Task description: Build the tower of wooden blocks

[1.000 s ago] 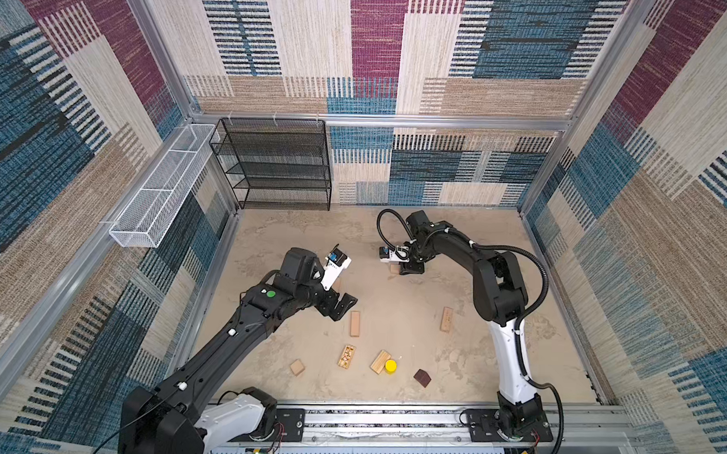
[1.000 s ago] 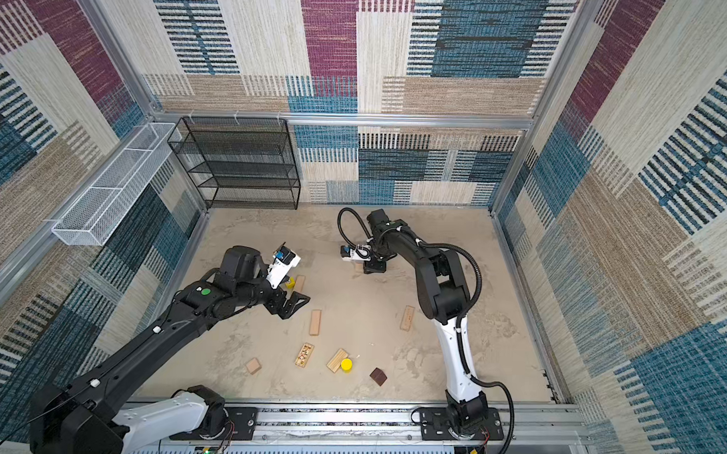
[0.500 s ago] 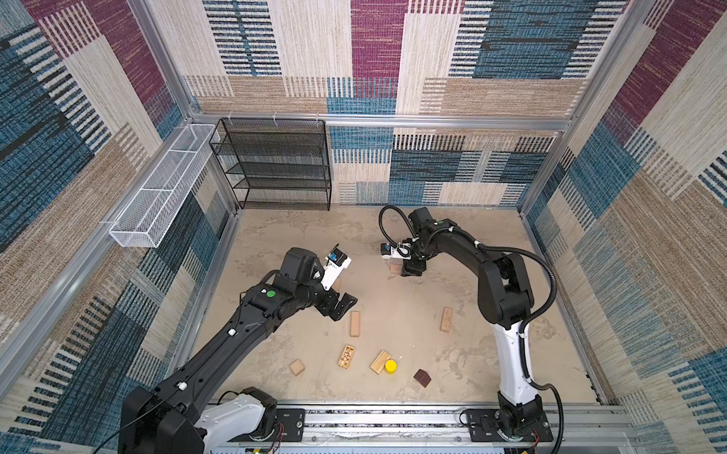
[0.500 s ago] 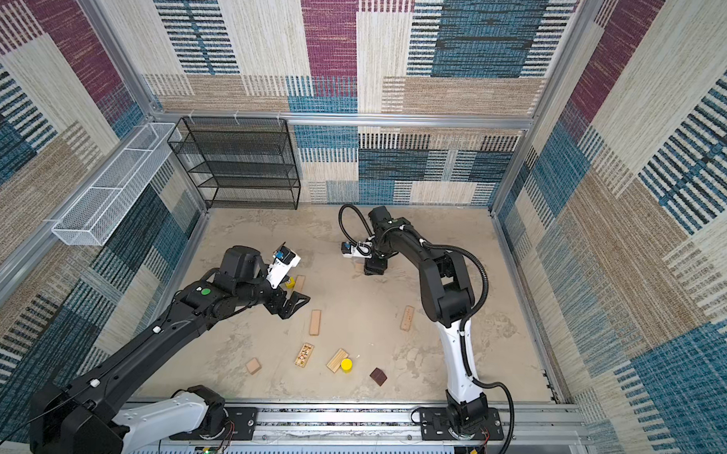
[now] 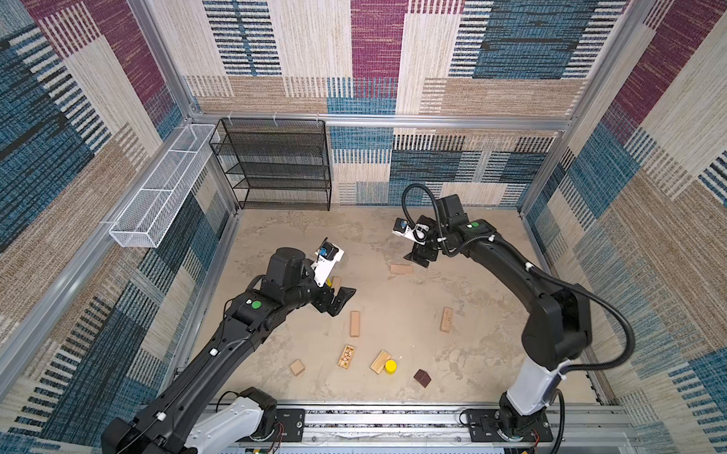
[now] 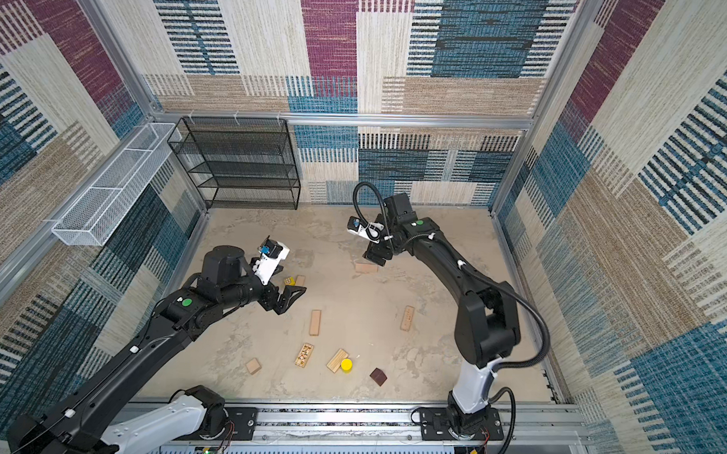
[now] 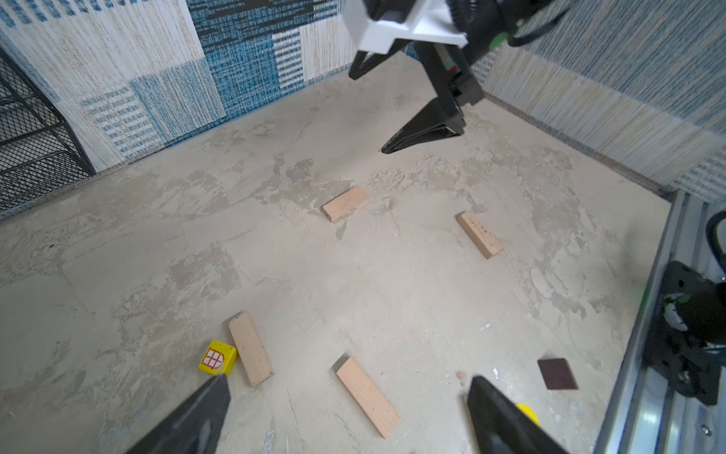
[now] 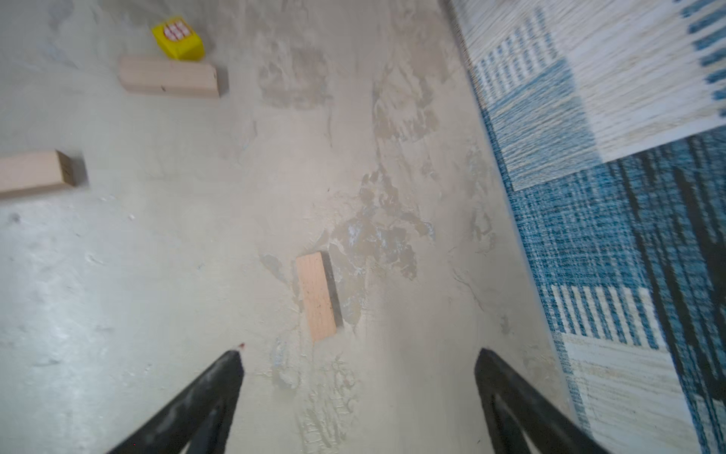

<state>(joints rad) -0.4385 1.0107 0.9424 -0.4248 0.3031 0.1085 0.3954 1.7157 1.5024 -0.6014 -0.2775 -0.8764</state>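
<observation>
No wood block tower is in view; the wood blocks lie singly on the floor. My right gripper [image 5: 421, 259] [image 8: 359, 353] hangs open and empty well above a pale plank [image 5: 401, 269] [image 8: 316, 295], not touching it. My left gripper [image 5: 342, 302] [image 7: 347, 383] is open too, held over another plank [image 5: 354, 323] [image 7: 367, 395]. Beside it sit a yellow cube [image 6: 289, 280] [image 7: 217, 357] and a plank [image 7: 250, 348]. Nearer the front lie a printed plank [image 5: 346, 356], a tan cube [image 5: 296, 367], a plank [image 5: 380, 361], a yellow cylinder [image 5: 390, 365] and a dark brown block [image 5: 422, 378].
A further plank [image 5: 446, 319] lies on the right of the floor. A black mesh shelf [image 5: 279, 162] stands at the back left, and a white wire basket [image 5: 159, 187] hangs on the left wall. Patterned walls close in the floor; a metal rail [image 5: 388, 420] runs along the front.
My right gripper has opened, let the pale plank down on the floor, and lifted well off it. The left arm has risen a little.
</observation>
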